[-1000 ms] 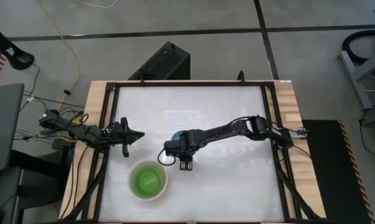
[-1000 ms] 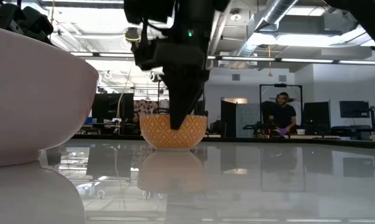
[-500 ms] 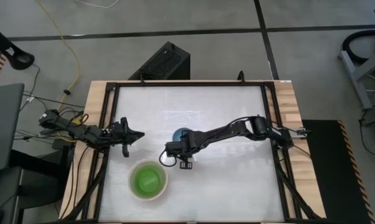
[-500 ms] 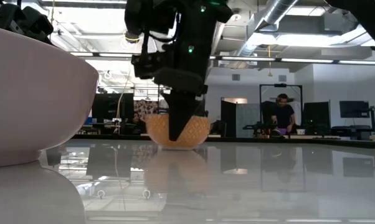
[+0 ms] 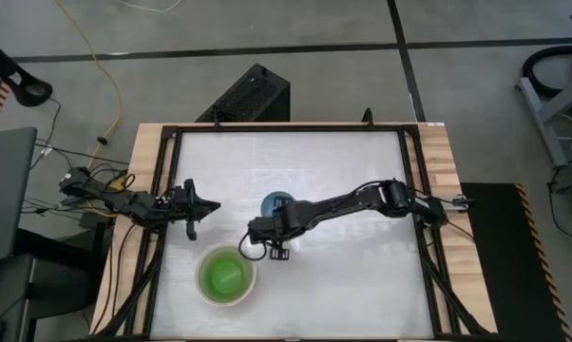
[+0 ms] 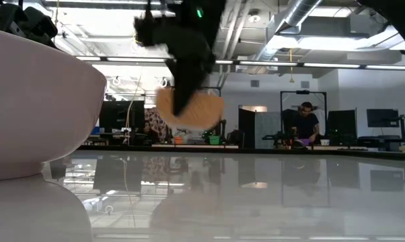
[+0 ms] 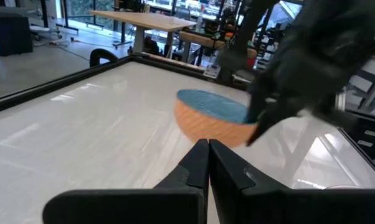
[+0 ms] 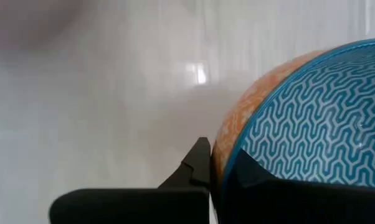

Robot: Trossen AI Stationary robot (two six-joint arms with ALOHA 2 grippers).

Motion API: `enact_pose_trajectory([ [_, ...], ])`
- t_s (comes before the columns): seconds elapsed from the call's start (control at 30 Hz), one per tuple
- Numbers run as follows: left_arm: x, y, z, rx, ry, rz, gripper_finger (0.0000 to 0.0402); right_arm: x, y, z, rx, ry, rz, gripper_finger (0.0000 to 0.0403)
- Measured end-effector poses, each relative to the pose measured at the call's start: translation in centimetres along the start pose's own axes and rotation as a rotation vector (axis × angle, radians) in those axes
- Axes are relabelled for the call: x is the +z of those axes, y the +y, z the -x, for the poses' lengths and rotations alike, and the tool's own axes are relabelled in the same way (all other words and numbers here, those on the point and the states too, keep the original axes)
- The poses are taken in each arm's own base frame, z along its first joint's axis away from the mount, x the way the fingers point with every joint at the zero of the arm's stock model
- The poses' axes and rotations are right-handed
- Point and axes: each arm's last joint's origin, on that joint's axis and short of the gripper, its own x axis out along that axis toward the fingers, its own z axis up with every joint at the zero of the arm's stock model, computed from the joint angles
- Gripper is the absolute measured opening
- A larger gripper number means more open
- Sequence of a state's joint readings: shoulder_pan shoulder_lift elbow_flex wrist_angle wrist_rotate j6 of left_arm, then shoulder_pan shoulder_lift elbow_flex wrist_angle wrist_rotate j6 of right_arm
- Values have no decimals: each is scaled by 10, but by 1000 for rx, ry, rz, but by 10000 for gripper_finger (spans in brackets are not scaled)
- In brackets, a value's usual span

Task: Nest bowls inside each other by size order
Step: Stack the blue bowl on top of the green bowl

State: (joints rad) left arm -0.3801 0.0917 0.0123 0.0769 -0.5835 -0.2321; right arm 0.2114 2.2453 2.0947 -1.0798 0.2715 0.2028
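A small bowl [image 5: 276, 203], blue-patterned inside and orange outside, hangs tilted above the table in the low view [image 6: 196, 111], with my right gripper [image 8: 220, 167] shut on it near the table's middle. A bright green bowl [image 5: 224, 275] sits inside a cream-white bowl [image 5: 250, 285] near the table's front left; the cream-white bowl stands on its base [image 6: 14, 171]. My left gripper [image 7: 208, 152] is shut on nothing at the table's left side [image 5: 213, 202], pointing toward the blue bowl [image 7: 212, 118]. My right gripper pinches the blue bowl's rim [image 8: 230, 149], one finger [image 8: 197, 167] on the orange outside and one [image 8: 253, 177] on the blue inside. The fingers come from above, pointing down. The bowl is lifted clear of the table and tilted [image 6: 189, 114].
A black frame rail [image 5: 168, 218] runs around the white tabletop. Bare white table lies to the right and far side of the blue bowl. In the low view a person [image 6: 305, 124] stands in the room far behind the table.
My right gripper has taken hold of the blue bowl's rim and gone up with it, drifting a little toward the table's left. The bowl, which stood on the table a second ago, now hangs clear of it and tipped.
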Motion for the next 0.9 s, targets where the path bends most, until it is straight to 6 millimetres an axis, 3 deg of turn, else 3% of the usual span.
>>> enact_pose_trajectory([
  [0.17,0,0,0,0,0,0,0,23,29,39,31,-260,77,18],
  [0.4,0,0,0,-1,0,0,0,37,66,60,80,-537,229,18],
  [0.73,0,0,0,1,0,1,0,46,85,49,256,-784,354,18],
  [0.9,0,0,0,3,-1,1,0,42,96,23,268,-778,465,18],
])
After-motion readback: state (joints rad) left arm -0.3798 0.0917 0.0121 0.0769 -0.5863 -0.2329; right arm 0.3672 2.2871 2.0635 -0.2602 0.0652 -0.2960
